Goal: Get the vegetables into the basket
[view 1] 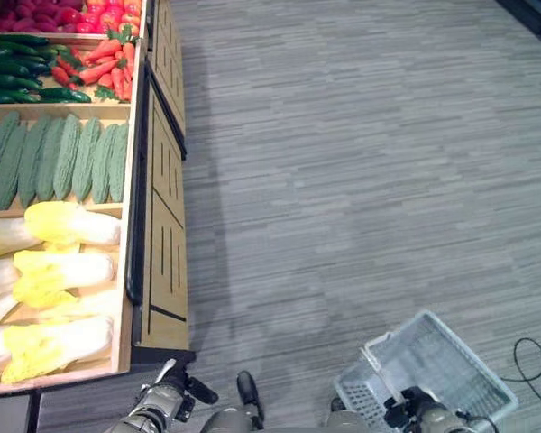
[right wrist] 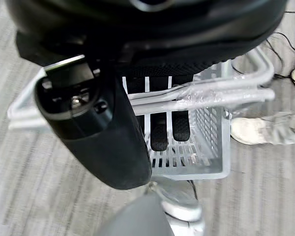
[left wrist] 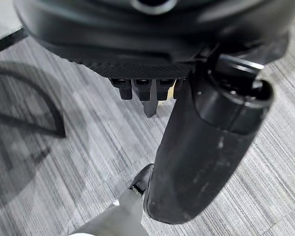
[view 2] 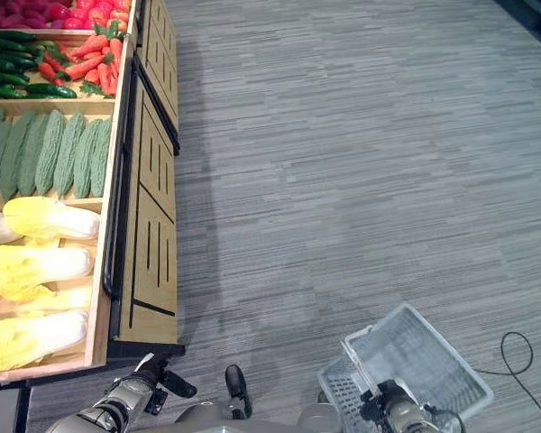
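2 hands sit at the bottom of my head views. My right hand (right wrist: 108,142) has its fingers (right wrist: 160,130) curled around the wire handle (right wrist: 206,93) of the white basket (view 1: 451,365), which hangs low on the right above the grey carpet (view 1: 343,180); through the right wrist view I see nothing lying on the slotted bottom of that basket. My left hand (left wrist: 201,162) hangs near the corner of the wooden produce stand (view 1: 162,271), over carpet, with its fingers (left wrist: 140,88) spread open and nothing between them and the thumb. All the vegetables are on the stand at the left, well apart from the basket: pale napa cabbages (view 1: 63,271) in the nearest bin, ridged green bitter gourds (view 1: 59,158) in the next, then carrots (view 1: 104,63) beside dark green cucumbers (view 1: 18,68), and red produce (view 1: 63,13) in the farthest bin, too small for me to identify. Beyond the basket in the right wrist view I see a person's white shoe (right wrist: 250,130).
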Controlling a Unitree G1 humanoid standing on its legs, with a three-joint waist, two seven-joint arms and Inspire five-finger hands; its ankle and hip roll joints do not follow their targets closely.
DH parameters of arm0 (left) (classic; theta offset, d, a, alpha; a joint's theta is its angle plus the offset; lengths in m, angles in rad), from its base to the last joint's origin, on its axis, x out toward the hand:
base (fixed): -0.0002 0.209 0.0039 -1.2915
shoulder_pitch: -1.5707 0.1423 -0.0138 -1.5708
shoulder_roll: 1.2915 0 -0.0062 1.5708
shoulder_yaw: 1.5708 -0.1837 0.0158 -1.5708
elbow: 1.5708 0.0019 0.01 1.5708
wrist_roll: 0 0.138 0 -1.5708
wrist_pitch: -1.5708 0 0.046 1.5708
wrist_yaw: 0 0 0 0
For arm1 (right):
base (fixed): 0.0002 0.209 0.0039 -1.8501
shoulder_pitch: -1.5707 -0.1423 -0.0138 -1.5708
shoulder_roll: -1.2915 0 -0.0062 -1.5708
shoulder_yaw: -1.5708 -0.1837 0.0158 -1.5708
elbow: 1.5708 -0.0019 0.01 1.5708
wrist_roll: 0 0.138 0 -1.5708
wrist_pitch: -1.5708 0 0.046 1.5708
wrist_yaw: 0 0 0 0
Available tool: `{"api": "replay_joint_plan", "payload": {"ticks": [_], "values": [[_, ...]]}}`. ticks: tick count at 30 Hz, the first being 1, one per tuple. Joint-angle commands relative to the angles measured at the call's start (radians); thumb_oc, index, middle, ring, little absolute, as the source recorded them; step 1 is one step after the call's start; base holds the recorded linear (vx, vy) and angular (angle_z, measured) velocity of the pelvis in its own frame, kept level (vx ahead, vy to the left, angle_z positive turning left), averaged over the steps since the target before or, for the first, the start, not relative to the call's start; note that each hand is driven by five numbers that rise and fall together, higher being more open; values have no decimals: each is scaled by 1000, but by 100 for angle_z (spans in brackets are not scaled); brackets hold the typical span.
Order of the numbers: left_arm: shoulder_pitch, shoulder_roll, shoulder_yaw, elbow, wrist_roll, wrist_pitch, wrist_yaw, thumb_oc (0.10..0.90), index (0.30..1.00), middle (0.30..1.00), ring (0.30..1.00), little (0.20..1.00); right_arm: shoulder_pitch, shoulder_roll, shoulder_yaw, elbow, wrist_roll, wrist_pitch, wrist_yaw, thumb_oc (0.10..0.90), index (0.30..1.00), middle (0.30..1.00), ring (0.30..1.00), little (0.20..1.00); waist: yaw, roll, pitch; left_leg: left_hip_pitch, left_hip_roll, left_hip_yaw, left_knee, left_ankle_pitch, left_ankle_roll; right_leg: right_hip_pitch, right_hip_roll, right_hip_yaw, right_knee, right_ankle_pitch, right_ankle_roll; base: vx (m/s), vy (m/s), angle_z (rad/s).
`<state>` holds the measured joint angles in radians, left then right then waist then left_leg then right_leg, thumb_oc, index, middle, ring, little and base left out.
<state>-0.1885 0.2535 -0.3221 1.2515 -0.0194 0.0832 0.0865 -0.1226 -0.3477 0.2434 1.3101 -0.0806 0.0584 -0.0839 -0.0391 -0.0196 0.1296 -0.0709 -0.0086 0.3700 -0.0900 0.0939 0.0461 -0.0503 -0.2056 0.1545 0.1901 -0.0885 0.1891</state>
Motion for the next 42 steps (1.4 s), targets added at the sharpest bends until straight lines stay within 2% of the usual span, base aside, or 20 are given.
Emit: {"api": "replay_joint_plan", "payload": {"ticks": [1, 5, 6, 7, 12, 15, 18, 20, 21, 23, 24, 25, 26, 32, 36, 37, 38, 39, 40, 42], "values": [[-6, -20, 40, 16, 9, 8, 8, 900, 1000, 1000, 1000, 1000, -4, -57, 7, -12, 6, 17, -6, 400, 300, 300, 300, 300, 4, 9, 6, -15, 34, -32, 3, -12, -74, -5, -5, -23, 166, 332, 26, 66, 82, -13], [-11, -12, 51, 25, 9, 15, 7, 900, 1000, 1000, 1000, 1000, -5, -53, 9, -18, 10, 19, -7, 400, 300, 300, 300, 300, -9, 17, 27, 29, 29, -42, 3, -58, -70, -102, -25, -93, 192, 311, 2, 228, 66, -10], [-9, -9, 54, 35, 13, 18, 6, 900, 1000, 1000, 1000, 1000, -6, -48, 17, -15, 11, 22, -7, 400, 300, 300, 300, 300, -22, 24, 40, 70, 41, -53, 3, -80, -87, -171, 0, -128, 92, 223, -7, 368, -65, -11], [-8, -11, 56, 41, 18, 18, 7, 900, 1000, 1000, 1000, 1000, -7, -46, 19, -14, 11, 22, -6, 400, 300, 300, 300, 300, -31, 19, 45, 95, 39, -61, 3, -91, -95, -210, 11, -140, 11, 211, -8, 504, -79, -7], [-10, -15, 61, 44, 34, 9, 9, 900, 1000, 1000, 1000, 1000, 0, -40, 25, -19, 27, 16, -5, 400, 300, 300, 300, 300, -109, 24, 66, 200, 38, -129, 3, -143, -127, -334, 57, -113, -198, 304, 12, 328, -51, 14], [-15, -31, 51, 44, 48, -1, 2, 900, 1000, 1000, 1000, 1000, 25, -39, 17, -17, 22, 13, 2, 400, 300, 300, 300, 300, -155, 35, 71, 260, 15, -208, 3, -190, -127, -384, 77, -113, -201, 344, 14, 398, -162, 77], [-12, -49, 43, 49, 47, 7, -1, 900, 1000, 1000, 1000, 1000, 34, -53, 17, -11, 27, 12, 3, 400, 300, 300, 300, 300, -165, 52, 59, 295, 6, -254, 3, -217, -119, -366, 90, -113, -156, 342, -10, 283, -219, 82], [-9, -55, 46, 51, 42, 6, -1, 900, 1000, 1000, 1000, 1000, 34, -58, 18, -11, 28, 10, 7, 400, 300, 300, 300, 300, -163, 68, 54, 305, 16, -266, 3, -202, -123, -363, 103, -129, -140, 328, -22, 224, -199, 21], [-8, -68, 48, 55, 22, 10, 1, 900, 1000, 1000, 1000, 1000, 30, -70, 17, -12, 35, 7, 5, 400, 300, 300, 300, 300, -163, 95, 48, 312, 32, -282, 30, -132, -139, -347, 131, -135, -115, 299, -49, 160, -169, 10], [-6, -75, 48, 54, 17, 9, 2, 900, 1000, 1000, 1000, 1000, 32, -76, 14, -13, 36, 7, 6, 400, 300, 300, 300, 300, -160, 104, 46, 299, 41, -289, 70, -98, -155, -328, 137, -155, -110, 278, -62, 223, -276, 17], [-9, -83, 43, 50, 13, 13, 3, 900, 1000, 1000, 1000, 1000, 38, -86, 8, -23, 48, 5, 2, 400, 300, 300, 300, 300, -155, 108, 41, 264, 44, -295, 163, -24, -187, -274, 143, -174, -123, 258, -87, 216, -295, 35], [-9, -84, 43, 50, 13, 14, 3, 900, 1000, 1000, 1000, 1000, 38, -86, 8, -23, 48, 5, 2, 400, 300, 300, 300, 300, -157, 108, 42, 264, 45, -297, 165, -24, -187, -271, 143, -176, -124, 258, -87, 302, -425, 50], [-8, -83, 40, 46, 10, 14, 3, 900, 1000, 1000, 1000, 1000, 43, -89, 14, -27, 44, 4, 7, 400, 300, 300, 300, 300, -150, 100, 40, 237, 47, -287, 244, 46, -219, -216, 155, -189, -142, 231, -109, 158, -222, 49], [0, -80, 59, 32, -31, 19, 16, 900, 1000, 1000, 1000, 1000, 59, -99, 16, -27, 39, 9, 5, 400, 300, 300, 300, 300, -118, 49, 63, 129, 84, -216, 477, 152, -260, -86, 155, -195, -179, 175, -150, 217, -303, 8], [15, -89, 59, 23, -41, 16, 14, 900, 1000, 1000, 1000, 1000, 75, -97, 10, -17, 41, 15, 1, 400, 300, 300, 300, 300, -77, 28, 69, -20, 115, -151, 432, 112, -221, -6, 141, -172, -207, 152, -140, 213, -94, 2], [19, -91, 59, 25, -35, 14, 15, 900, 1000, 1000, 1000, 1000, 79, -96, 11, -11, 34, 17, 3, 400, 300, 300, 300, 300, -65, 28, 70, -49, 129, -140, 373, 105, -213, 15, 138, -165, -215, 142, -131, 382, 68, -23], [31, -97, 56, 27, -30, 15, 15, 900, 1000, 1000, 1000, 1000, 86, -100, 14, -11, 22, 16, 2, 400, 300, 300, 300, 300, -41, 39, 70, -82, 146, -132, 207, 109, -208, 44, 136, -158, -226, 130, -116, 312, 76, -16], [31, -97, 55, 27, -30, 15, 16, 900, 1000, 1000, 1000, 1000, 87, -100, 14, -12, 22, 16, 2, 400, 300, 300, 300, 300, -41, 37, 72, -73, 142, -130, 199, 110, -207, 50, 132, -158, -226, 127, -115, 374, 97, -46], [36, -102, 47, 34, -14, 14, 24, 900, 1000, 1000, 1000, 1000, 88, -100, 28, -12, 0, 14, 4, 400, 300, 300, 300, 300, -25, 40, 79, -68, 144, -189, 122, 138, -214, 73, 133, -146, -227, 111, -111, 201, 16, -55], [45, -98, 60, 36, -28, 11, 20, 900, 1000, 1000, 1000, 1000, 83, -90, 33, -12, 2, 9, 1, 400, 300, 300, 300, 300, -28, 46, 70, -26, 143, -175, 90, 128, -214, 80, 150, -140, -232, 101, -114, 193, -28, -80]]}}
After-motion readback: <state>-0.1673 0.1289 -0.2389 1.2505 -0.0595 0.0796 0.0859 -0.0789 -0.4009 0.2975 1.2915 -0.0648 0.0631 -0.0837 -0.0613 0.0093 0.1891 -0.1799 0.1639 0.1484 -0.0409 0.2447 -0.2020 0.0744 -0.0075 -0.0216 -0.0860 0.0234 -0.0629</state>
